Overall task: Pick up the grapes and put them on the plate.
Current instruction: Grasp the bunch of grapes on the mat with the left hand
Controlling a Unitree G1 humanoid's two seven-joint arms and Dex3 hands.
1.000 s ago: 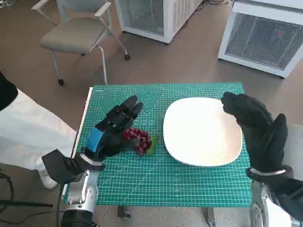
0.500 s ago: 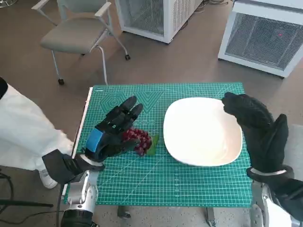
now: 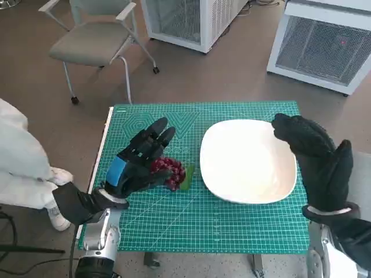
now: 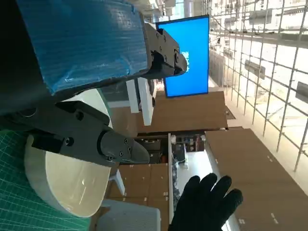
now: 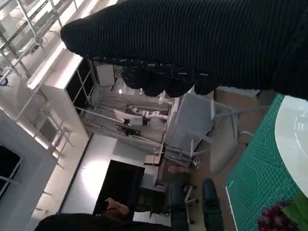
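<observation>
With nothing on the mat (image 3: 232,226) shifted over the last second, my left hand (image 3: 136,161) stayed over the grapes (image 3: 169,171), fingers spread and not yet gripping, beside the empty plate (image 3: 248,160), while my right hand (image 3: 316,159) hovered open at its far rim.

Floor (image 3: 232,69): brown, smooth.
Chair (image 3: 95,40): grey seat, pale frame, on castors, beyond the table.
Cabinets: white, mesh-fronted, one (image 3: 191,20) behind, another (image 3: 324,46) far right.
Screen (image 4: 185,55): bright blue.
</observation>
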